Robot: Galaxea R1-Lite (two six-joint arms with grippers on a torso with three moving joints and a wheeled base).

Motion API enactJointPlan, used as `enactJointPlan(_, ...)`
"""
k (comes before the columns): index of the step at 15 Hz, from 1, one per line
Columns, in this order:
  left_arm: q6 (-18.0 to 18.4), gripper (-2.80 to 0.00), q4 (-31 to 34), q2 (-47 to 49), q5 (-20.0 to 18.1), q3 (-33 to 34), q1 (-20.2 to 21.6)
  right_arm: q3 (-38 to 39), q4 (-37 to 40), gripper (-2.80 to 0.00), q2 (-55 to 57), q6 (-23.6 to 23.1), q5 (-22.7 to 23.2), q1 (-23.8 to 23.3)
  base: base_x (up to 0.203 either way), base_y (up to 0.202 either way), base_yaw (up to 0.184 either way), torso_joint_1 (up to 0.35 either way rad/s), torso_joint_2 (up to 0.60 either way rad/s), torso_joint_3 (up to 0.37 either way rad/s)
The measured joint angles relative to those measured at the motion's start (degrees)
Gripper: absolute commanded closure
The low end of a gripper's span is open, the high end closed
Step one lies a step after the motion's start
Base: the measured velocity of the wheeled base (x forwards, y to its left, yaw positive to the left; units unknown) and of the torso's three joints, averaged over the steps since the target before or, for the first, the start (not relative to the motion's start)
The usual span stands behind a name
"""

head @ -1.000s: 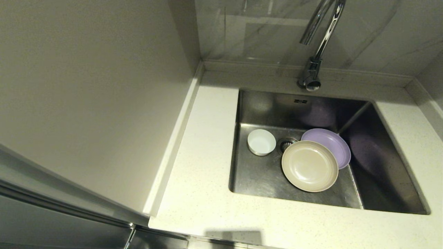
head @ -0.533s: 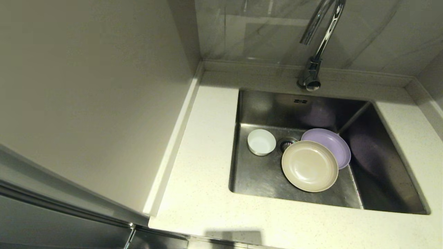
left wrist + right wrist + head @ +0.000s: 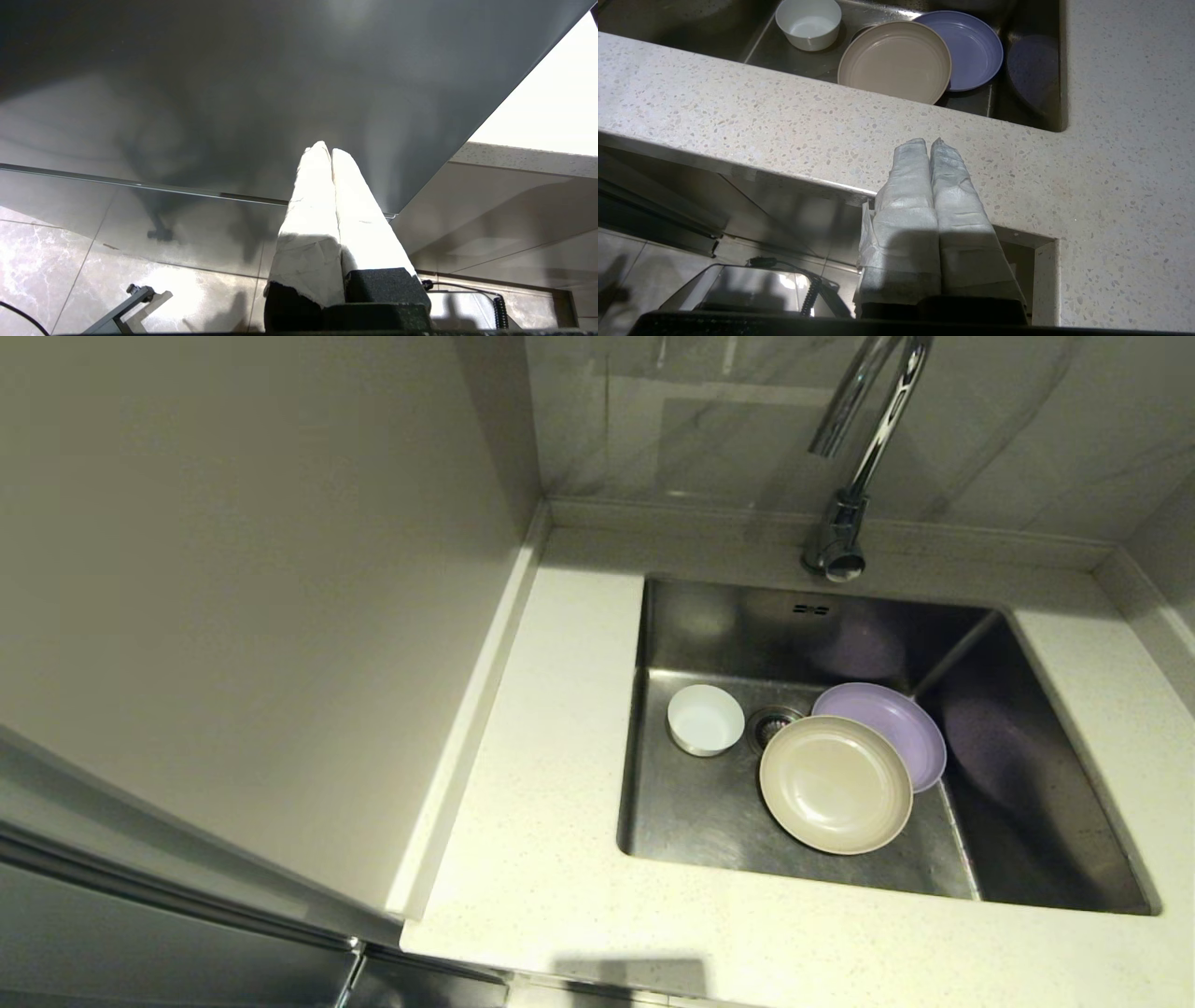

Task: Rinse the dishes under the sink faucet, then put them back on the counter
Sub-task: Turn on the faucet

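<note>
From the head, neither arm shows. The sink (image 3: 1018, 747) is sunk into the right half of the speckled desk (image 3: 532, 859), and all three dishes lie on its floor. The small white bowl (image 3: 705, 719) stands upright on the left, just left of the drain strainer (image 3: 771, 724). The beige plate (image 3: 836, 784) lies right of the strainer with its far right edge over the lilac plate (image 3: 896, 719), which sits behind it and to the right. The chrome faucet (image 3: 854, 457) rises at the far rim, its spout over the sink; no water can be seen running.

In the left wrist view, the left hand (image 3: 331, 151) has its two padded fingers pressed together with nothing between them. It is low, in front of a dark cabinet front (image 3: 233, 93) and below the desk edge, well apart from the dishes.

In the right wrist view, the right hand (image 3: 930, 143) is likewise closed and empty, just below and in front of the near desk edge (image 3: 738, 126), pointing toward the sink with bowl (image 3: 809, 22), beige plate (image 3: 894, 60) and lilac plate (image 3: 971, 46) beyond it.

Nothing looks rinsed yet. Judging from this, the right hand should rise over the edge, spread its fingers, and take the beige plate first by its near rim, since it covers the lilac one. A thin, possibly wet rim may slip, so pinch well in from the lip before carrying it beneath the spout.
</note>
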Motion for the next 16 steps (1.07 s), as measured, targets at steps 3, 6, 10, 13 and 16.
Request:
enactJointPlan(3, 0.0, 0.0, 0.0, 0.0, 0.0, 0.0, 0.0, 0.0, 0.02, 0.0, 0.0, -0.02, 0.0, 0.02, 0.0, 0.0, 0.0, 0.0, 0.0, 0.0)
enactJointPlan(6, 0.0, 0.0, 0.0, 0.0, -0.01, 0.0, 0.0, 0.0, 0.0, 0.0, 0.0, -0.02, 0.0, 0.0, 0.0, 0.0, 0.0, 0.0, 0.0, 0.0)
enactJointPlan(10, -0.01, 0.0, 0.0, 0.0, 0.0, 0.0, -0.02, 0.0, 0.01, 0.0, 0.0, -0.02, -0.02, 0.0, 0.0, 0.0, 0.0, 0.0, 0.0, 0.0)
enactJointPlan(13, -0.01, 0.0, 0.02, 0.0, 0.0, 0.0, 0.0, 0.0, 0.02, 0.0, 0.0, -0.02, -0.02, 0.02, 0.0, 0.0, 0.0, 0.0, 0.0, 0.0)
enactJointPlan(16, 0.0, 0.0, 0.0, 0.0, 0.0, 0.0, 0.0, 0.0, 0.0, 0.0, 0.0, -0.02, -0.04, 0.0, 0.0, 0.0, 0.0, 0.0, 0.0, 0.0)
